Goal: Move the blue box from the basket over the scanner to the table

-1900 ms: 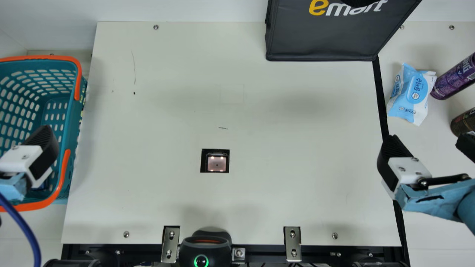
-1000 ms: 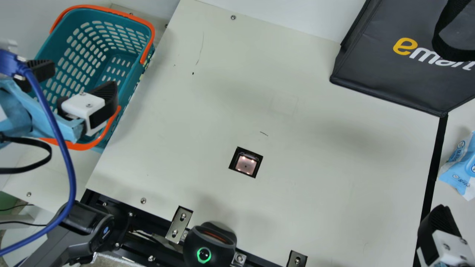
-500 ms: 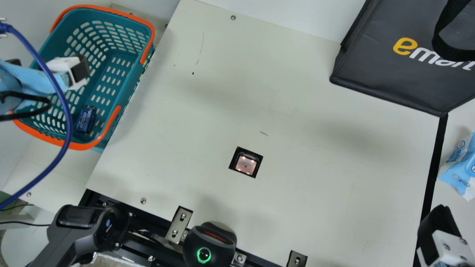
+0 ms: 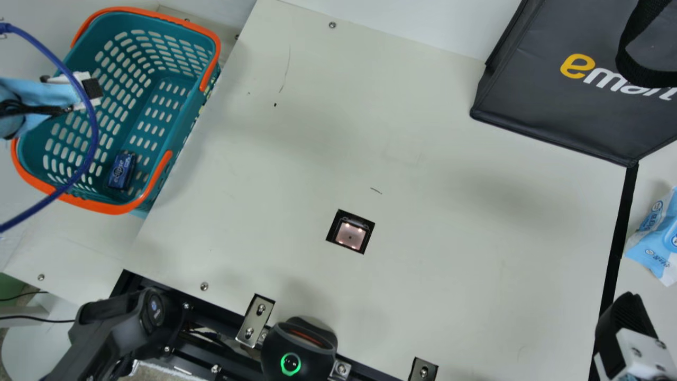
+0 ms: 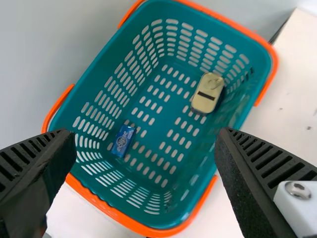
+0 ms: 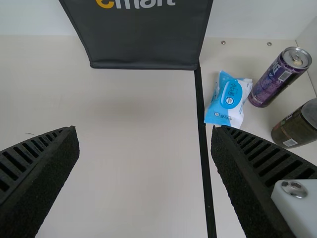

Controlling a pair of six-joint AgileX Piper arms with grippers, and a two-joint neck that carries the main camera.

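My left gripper draws back to the left, baring the blue box

My left gripper [image 4: 91, 90] is over the left side of the teal basket [image 4: 100, 207]. A second ago it was farther right, over the near part and hiding what lay there; it has shifted left in two steps, slightly toward the far side in the latest. Its fingers [image 5: 267, 163] are spread wide, with nothing between them.

With it out of the way, I can see the blue box [image 4: 122, 170] on the basket's floor, toward the near end. The box lies just where it was half a second ago, apart from my fingers. The scanner [image 4: 350, 234] is well to the right, set in the cream table [image 4: 449, 264].

At the near right, my right gripper [image 4: 629, 333] hasn't budged over the last second; it is released and empty too.
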